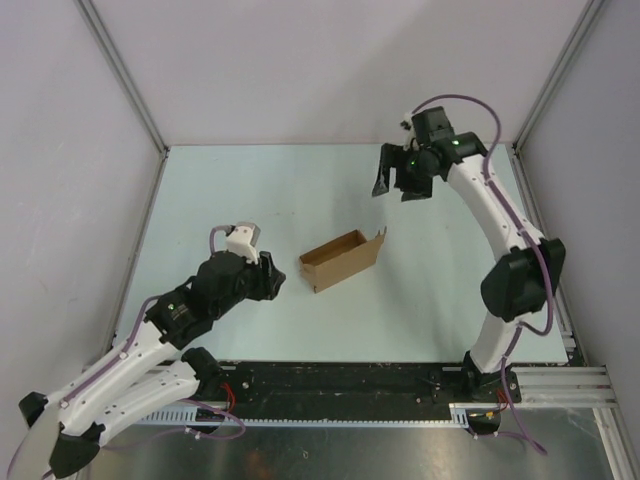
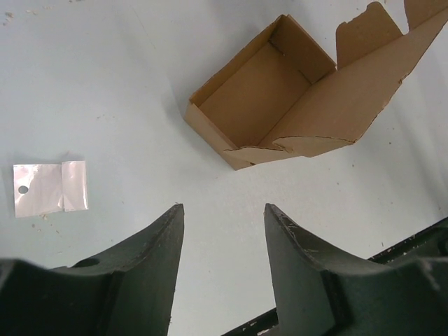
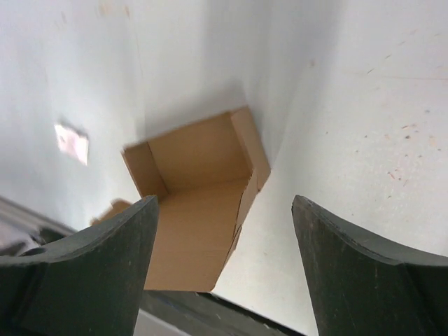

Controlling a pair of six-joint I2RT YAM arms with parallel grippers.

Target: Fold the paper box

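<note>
From overhead, the paper box (image 1: 340,260) lies on the pale table (image 1: 250,190) near the middle of the frame, open side up and set on a slant. One flap sticks up at its right end. The left gripper (image 1: 272,283) sits just to its left, close but not touching. The right gripper (image 1: 393,182) hangs in the upper right, well apart from it. In the left wrist view the box fills the upper right: plain brown unprinted card, a shallow oblong tray with its walls already standing. The long lid flap (image 2: 364,91) leans away to the right, with a rounded tab showing at its top edge. The left claw's fingers are parted at the bottom of the frame with only bare table between them, and a white scrap (image 2: 50,187) lies at the left. In the right wrist view the box sits in the lower middle, seen down into its corner, and the right claw is spread wide around nothing. I'd judge the card light and thin, stiff only along its creases. It would likely skid on the smooth top if pushed from one side, and it would dent under a hard pinch. The lid's free edge looks the best place to take hold, with the other claw steadying a wall.
</note>
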